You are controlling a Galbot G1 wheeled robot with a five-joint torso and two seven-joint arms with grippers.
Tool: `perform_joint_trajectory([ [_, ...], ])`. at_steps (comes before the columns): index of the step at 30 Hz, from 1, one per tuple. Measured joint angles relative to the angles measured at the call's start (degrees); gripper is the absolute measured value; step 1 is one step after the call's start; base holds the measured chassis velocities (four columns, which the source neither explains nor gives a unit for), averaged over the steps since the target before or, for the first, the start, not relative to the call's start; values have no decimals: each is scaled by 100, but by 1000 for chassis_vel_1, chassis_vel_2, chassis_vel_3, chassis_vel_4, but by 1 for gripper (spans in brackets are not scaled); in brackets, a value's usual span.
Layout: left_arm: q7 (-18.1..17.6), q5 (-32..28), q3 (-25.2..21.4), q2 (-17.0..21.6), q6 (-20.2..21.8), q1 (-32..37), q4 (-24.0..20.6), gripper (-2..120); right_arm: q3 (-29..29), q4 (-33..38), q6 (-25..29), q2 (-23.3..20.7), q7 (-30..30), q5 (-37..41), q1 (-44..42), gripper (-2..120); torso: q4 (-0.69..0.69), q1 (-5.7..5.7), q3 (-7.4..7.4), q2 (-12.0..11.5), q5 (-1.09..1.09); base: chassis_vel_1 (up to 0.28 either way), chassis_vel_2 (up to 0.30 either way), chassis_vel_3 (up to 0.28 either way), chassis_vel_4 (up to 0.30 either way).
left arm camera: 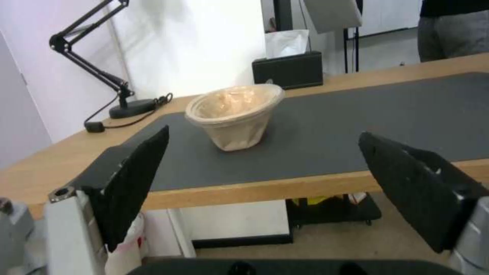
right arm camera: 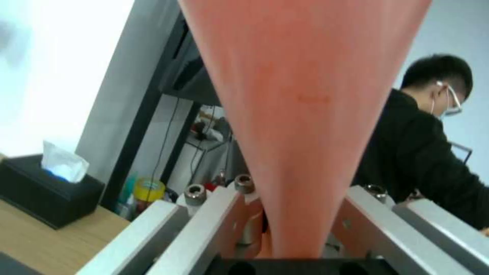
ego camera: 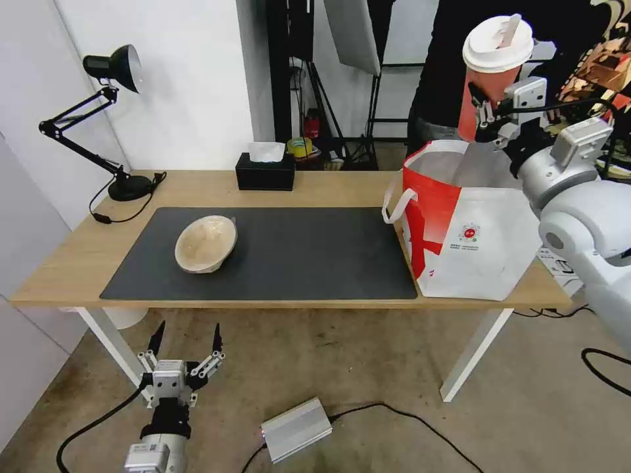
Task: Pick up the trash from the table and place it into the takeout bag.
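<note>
Head view: right gripper (ego camera: 490, 108) grasps red cup (ego camera: 490, 79), hovering above takeout bag (ego camera: 470, 223) at table (ego camera: 315, 187) right end. Tan pulp bowl (ego camera: 206, 243) left on mat. Left gripper (ego camera: 186, 341) spread wide, empty, below near edge. Cup not dropped; bowl remains.

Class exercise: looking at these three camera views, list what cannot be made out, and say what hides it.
- Inside of the takeout bag, head view: its front wall hides any contents.
- Red cup, right wrist view: lid cut off by the top edge.
- Bag's small logo text, head view: too small to read.
</note>
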Motion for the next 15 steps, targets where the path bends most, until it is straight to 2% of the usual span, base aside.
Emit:
perform_joint_trajectory([
  [15,-4,-62,-17,22,-1,-57,39,100,-182,10,125,-430,-154,-246,-178,3,-1,0,0,0,0,0,0,0,0],
])
